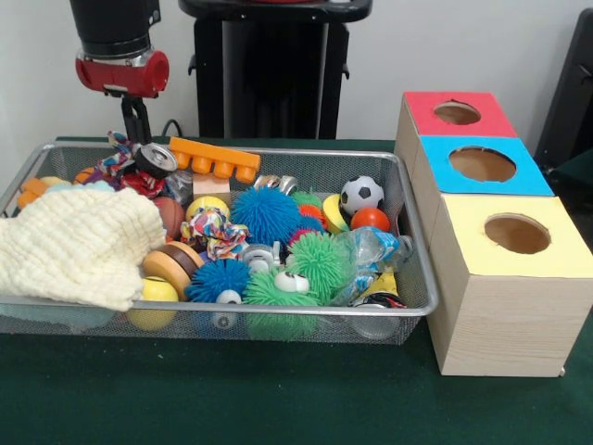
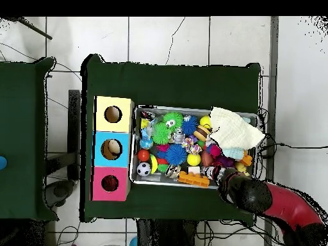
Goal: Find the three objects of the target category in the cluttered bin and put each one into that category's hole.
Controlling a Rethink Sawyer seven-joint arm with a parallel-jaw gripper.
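Note:
A wire mesh bin (image 1: 232, 309) (image 2: 186, 107) is packed with toys. Among them are blue spiky balls (image 1: 266, 213), green spiky balls (image 1: 318, 262), a small soccer ball (image 1: 361, 195) (image 2: 144, 169), an orange ball (image 1: 371, 219), a knotted rope toy (image 1: 211, 232) and an orange block toy (image 1: 215, 158) (image 2: 193, 179). My gripper (image 1: 139, 137) (image 2: 224, 175) hangs over the bin's corner by the orange block, just above a round silver-and-black object (image 1: 154, 159). Whether it grips that object does not show.
A cream cloth (image 1: 79, 246) (image 2: 234, 128) covers one end of the bin. Beside the other end stand three wooden boxes with round holes: red (image 1: 458, 113) (image 2: 110, 183), blue (image 1: 482, 164) (image 2: 112, 149) and yellow (image 1: 517, 234) (image 2: 113, 114). Green cloth covers the table.

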